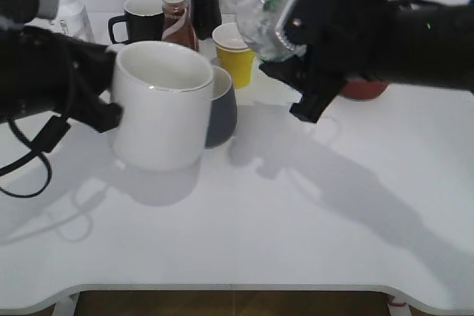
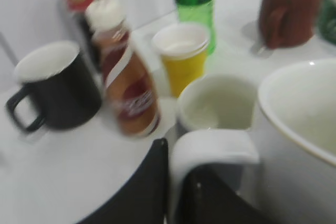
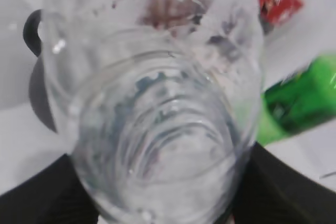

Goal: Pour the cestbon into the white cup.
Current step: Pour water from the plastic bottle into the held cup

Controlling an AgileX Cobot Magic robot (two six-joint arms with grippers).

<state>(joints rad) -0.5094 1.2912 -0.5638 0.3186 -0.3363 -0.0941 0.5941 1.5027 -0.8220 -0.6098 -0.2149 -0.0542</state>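
Right gripper (image 1: 292,64) clamped round the cestbon (image 1: 255,16), held up in the air behind and right of the white cup (image 1: 161,105), bottle tilted with neck up-left, blurry; right wrist view just shows the clear ribbed body (image 3: 157,129) filling the frame between dark fingers. Left gripper (image 2: 176,182) pinches the white cup handle (image 2: 212,148), one finger either side, holding it up off the table (image 1: 296,220). Pour looks not started, bottle mouth not yet over the rim as far as I can tell. Risks: bottle is off to the side so tipping early would spill onto the table or into the grey mug (image 1: 222,105) behind the white cup; yellow paper cup (image 1: 235,53) and brown sauce bottle (image 1: 178,20) stand near under the path and could get knocked; soft plastic could squeeze and gush
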